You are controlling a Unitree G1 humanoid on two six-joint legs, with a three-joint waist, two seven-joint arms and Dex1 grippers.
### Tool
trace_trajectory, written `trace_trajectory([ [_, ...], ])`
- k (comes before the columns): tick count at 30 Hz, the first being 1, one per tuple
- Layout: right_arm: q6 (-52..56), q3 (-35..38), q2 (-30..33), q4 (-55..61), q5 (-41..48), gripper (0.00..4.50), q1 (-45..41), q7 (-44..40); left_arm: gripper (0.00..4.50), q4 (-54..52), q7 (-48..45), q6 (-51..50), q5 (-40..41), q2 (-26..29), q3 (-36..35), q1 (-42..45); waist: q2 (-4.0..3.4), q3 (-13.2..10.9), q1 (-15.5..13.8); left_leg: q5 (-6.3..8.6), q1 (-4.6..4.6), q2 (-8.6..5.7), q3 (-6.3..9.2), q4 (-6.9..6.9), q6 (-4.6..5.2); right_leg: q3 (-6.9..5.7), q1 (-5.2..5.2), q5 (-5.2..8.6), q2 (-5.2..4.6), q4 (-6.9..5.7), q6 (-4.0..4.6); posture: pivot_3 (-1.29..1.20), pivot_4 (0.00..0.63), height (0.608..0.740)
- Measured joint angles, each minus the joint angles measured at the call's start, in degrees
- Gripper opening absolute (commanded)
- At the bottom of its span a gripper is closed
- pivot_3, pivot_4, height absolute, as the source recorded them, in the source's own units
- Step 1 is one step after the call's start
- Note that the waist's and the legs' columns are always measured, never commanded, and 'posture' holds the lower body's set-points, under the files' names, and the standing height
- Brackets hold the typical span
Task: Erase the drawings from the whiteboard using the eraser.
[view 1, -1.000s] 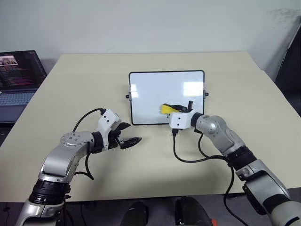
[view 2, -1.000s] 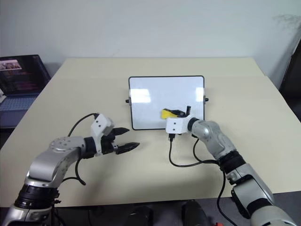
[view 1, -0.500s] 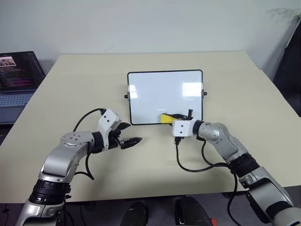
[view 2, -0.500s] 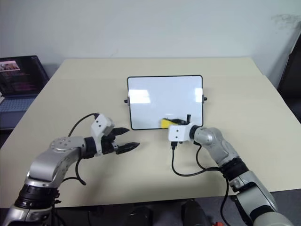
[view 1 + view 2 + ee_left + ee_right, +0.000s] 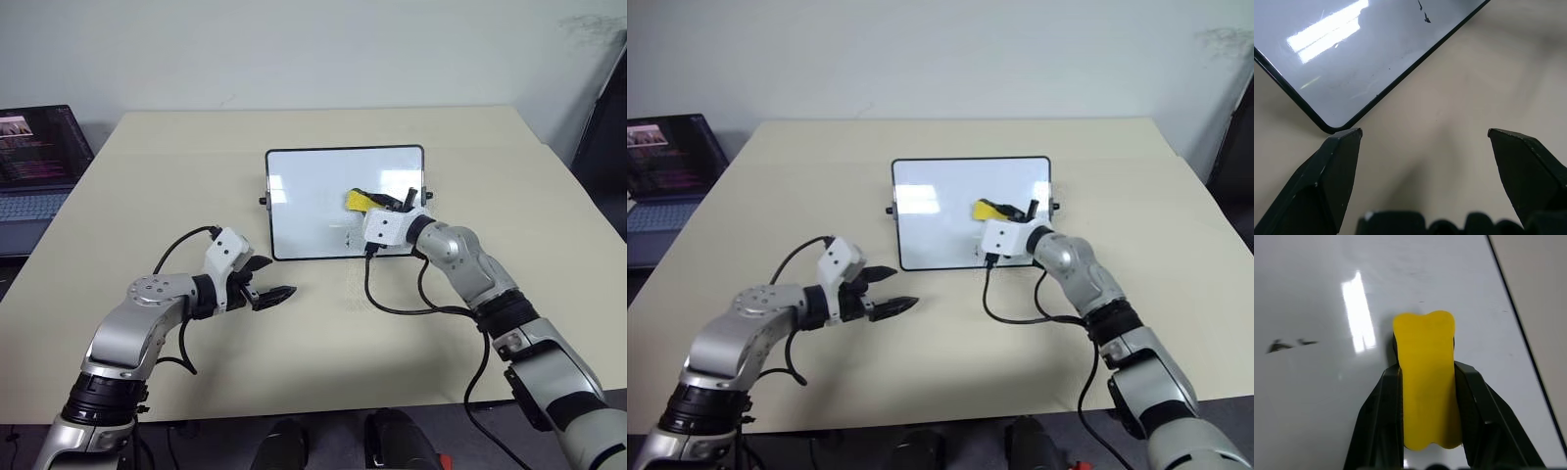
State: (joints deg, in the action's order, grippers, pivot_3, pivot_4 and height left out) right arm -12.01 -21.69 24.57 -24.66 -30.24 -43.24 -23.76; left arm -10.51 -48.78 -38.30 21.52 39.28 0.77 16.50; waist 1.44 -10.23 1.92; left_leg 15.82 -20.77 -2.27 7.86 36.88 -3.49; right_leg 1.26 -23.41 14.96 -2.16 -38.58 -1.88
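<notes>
A beige table [image 5: 147,196] fills most of the head views, bare-topped and matte. At about nine to ten o'clock, off its edge, sits an open laptop [image 5: 39,166] — screen lit with dark windows, pale keyboard below. Behind, at twelve o'clock, a plain pale wall [image 5: 294,49].

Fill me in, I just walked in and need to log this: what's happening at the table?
The robot is wiping a whiteboard standing on the table. Its right gripper is shut on a yellow eraser, held over the board's right half. A few small black marks remain on the board beside the eraser. The left gripper hangs open over the table near the board's corner, holding nothing.
</notes>
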Motion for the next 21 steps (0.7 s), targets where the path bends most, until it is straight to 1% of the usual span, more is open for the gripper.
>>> trace_trajectory([
  [5, -0.5, -1.4, 2.1, 4.0, 0.1, 1.07, 4.7, -4.7, 4.50, -0.1, 0.4, -0.1, 0.0, 0.0, 0.0, 0.0, 0.00, 0.0, 0.0, 0.00, 0.11, 0.00, -0.02, 0.07, 0.01, 0.01, 0.13, 0.00, 0.01, 0.00, -0.01, 0.00, 0.150, 0.740],
  [11, 0.6, -2.9, 2.3, 7.3, -0.3, 1.07, 7.9, -7.9, 4.50, -0.1, 0.3, -0.1, 0.0, 0.0, 0.0, 0.1, 0.00, 0.0, 0.1, -0.01, 0.18, 0.02, -0.05, 0.08, 0.00, 0.03, 0.14, 0.00, 0.03, -0.05, -0.01, 0.00, 0.150, 0.740],
  [17, 2.5, -2.5, 1.9, 9.1, -0.1, 1.07, 8.4, -8.1, 4.50, -0.1, 0.0, -0.1, 0.0, 0.0, 0.0, 0.1, 0.00, 0.0, 0.1, -0.01, 0.15, 0.02, -0.05, 0.07, 0.00, 0.04, 0.13, 0.00, 0.03, -0.03, -0.01, 0.00, 0.150, 0.740],
  [21, 4.0, -1.1, 0.7, 9.2, 0.6, 1.07, 8.0, -6.0, 4.50, -0.1, -0.2, -0.1, 0.0, 0.0, 0.0, 0.2, 0.00, 0.0, 0.0, -0.01, 0.11, 0.02, -0.03, 0.07, 0.00, 0.03, 0.10, 0.00, 0.02, -0.03, 0.00, 0.00, 0.150, 0.740],
])
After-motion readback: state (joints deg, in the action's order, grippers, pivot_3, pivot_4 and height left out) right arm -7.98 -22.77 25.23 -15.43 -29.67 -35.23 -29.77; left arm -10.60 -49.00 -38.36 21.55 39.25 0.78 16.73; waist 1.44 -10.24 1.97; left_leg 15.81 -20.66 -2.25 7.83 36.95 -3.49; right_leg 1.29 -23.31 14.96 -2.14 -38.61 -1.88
